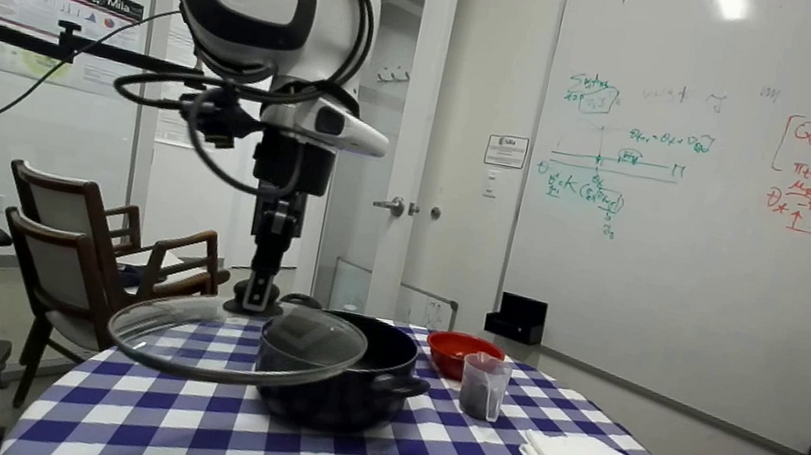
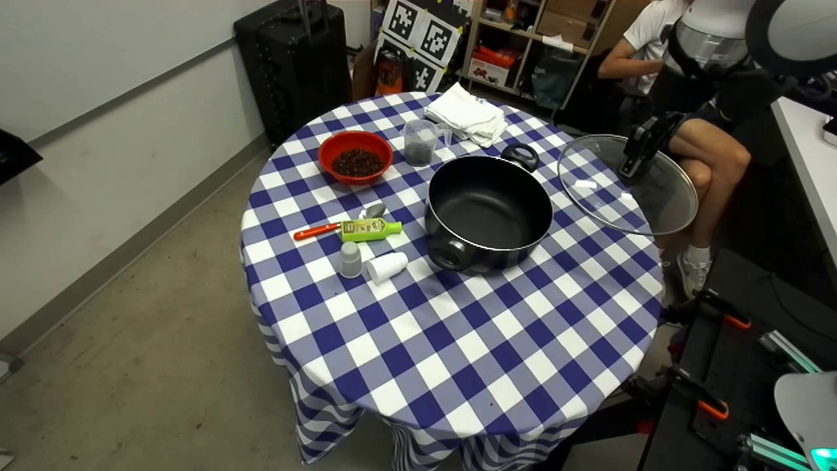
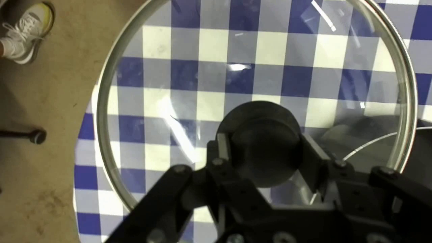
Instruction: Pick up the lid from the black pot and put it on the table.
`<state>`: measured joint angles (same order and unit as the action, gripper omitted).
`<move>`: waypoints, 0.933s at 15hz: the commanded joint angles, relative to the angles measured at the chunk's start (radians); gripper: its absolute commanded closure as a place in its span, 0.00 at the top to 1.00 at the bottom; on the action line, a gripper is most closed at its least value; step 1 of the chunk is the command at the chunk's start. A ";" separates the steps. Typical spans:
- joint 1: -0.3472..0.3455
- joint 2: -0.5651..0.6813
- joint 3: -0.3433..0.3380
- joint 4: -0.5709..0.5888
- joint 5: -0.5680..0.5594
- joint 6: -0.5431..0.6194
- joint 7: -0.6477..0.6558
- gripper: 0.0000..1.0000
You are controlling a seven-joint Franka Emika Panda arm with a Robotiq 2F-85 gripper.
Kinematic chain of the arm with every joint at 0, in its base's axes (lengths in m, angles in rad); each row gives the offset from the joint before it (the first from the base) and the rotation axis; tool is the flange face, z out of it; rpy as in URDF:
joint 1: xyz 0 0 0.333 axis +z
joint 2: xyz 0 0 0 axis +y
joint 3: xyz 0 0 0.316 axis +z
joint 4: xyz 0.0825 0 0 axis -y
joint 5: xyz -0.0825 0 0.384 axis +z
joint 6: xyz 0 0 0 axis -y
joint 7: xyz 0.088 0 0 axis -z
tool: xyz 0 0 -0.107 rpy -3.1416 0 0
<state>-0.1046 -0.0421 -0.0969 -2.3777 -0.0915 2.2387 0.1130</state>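
Table (image 2: 458,353) in blue-and-white checks — pot (image 2: 488,212) black, bowl (image 2: 356,139) red.

In the wrist view, the blurred gripper (image 3: 266,148) hides parts of the lid (image 3: 216,91) and its knob (image 3: 261,135), while the black pot (image 3: 420,153) runs off the right edge. In an exterior view, the top edge crops the head of a seated person (image 2: 716,150), and the label (image 2: 359,226) of a green bottle (image 2: 371,230) is too small to read.
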 commanded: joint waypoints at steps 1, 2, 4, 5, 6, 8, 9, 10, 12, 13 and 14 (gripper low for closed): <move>-0.034 -0.063 -0.032 -0.112 0.037 0.043 0.085 0.26; -0.045 -0.057 -0.042 -0.137 0.044 0.070 0.104 0.26; -0.068 -0.041 -0.060 -0.174 0.049 0.158 0.162 0.26; -0.078 -0.033 -0.069 -0.189 0.060 0.201 0.177 0.26; -0.088 -0.017 -0.080 -0.198 0.085 0.244 0.181 0.26; -0.100 0.018 -0.095 -0.204 0.142 0.320 0.184 0.26; -0.101 0.039 -0.099 -0.203 0.177 0.349 0.173 0.26; -0.102 0.062 -0.100 -0.199 0.217 0.374 0.163 0.26; -0.096 0.112 -0.093 -0.187 0.315 0.413 0.130 0.26; -0.094 0.134 -0.086 -0.180 0.356 0.427 0.117 0.26; -0.092 0.158 -0.076 -0.170 0.399 0.436 0.097 0.26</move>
<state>-0.2064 0.0559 -0.1914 -2.5839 0.1905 2.6334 0.2625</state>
